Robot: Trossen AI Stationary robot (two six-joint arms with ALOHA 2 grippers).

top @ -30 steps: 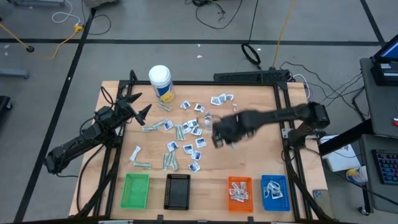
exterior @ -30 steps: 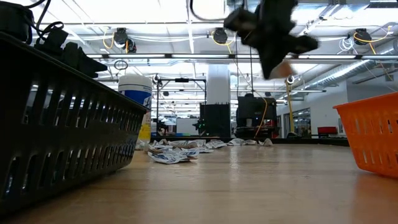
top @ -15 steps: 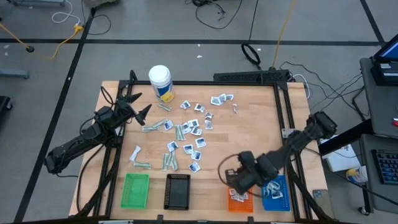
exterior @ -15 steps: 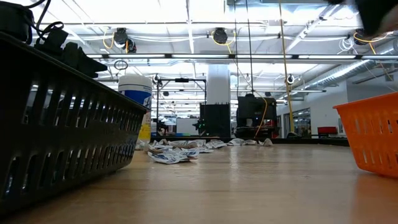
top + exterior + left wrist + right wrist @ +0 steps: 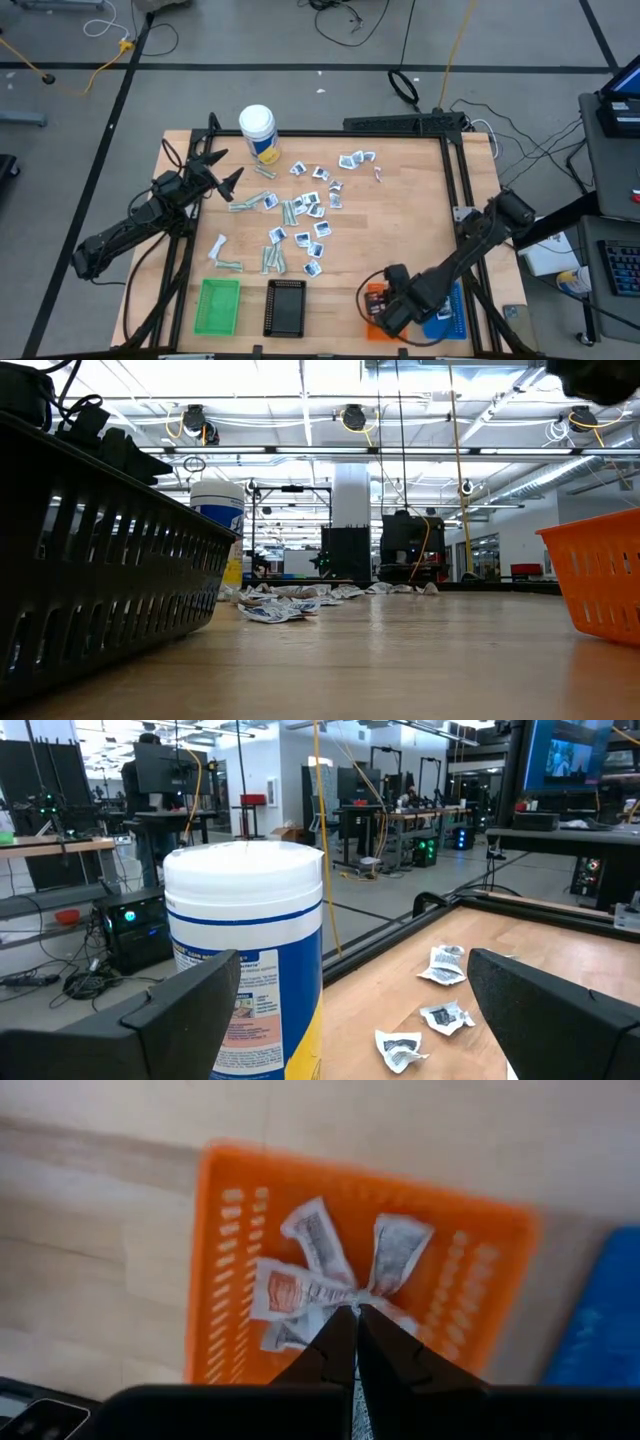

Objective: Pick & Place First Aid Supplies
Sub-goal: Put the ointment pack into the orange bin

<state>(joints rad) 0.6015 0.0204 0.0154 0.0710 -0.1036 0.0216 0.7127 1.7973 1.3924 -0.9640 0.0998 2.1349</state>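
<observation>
The first aid supplies [image 5: 300, 215] lie scattered as small flat sachets and pale strips on the wooden table's middle and left. My right gripper [image 5: 385, 312] hangs above the orange tray [image 5: 235, 1280] near the front edge, pointing down and shut on a thin sachet. Several sachets [image 5: 310, 1280], some with red print, lie inside that tray. My left gripper [image 5: 222, 172] waits open and level at the far left. It faces the white bottle [image 5: 245, 960], with nothing between its fingers. My right gripper pinches a thin pale sachet between its two fingers. Only a pale sliver of it [image 5: 355, 1405] shows in the slit between them, edge-on. The fingers point steeply down over the orange tray. The sachet is clear of the tray; which part they hold is hidden by the fingers.
Green [image 5: 220, 305], black [image 5: 287, 307] and blue [image 5: 450, 312] trays stand in a row with the orange one along the front edge. The tall white bottle [image 5: 258, 130] stands at the far left. Bare wood lies between the pile and the trays.
My right gripper has swung from the table's middle, right of the pile, toward the near edge. It stands lower now, over the orange tray, and it has rolled on the way. It has stayed shut.
</observation>
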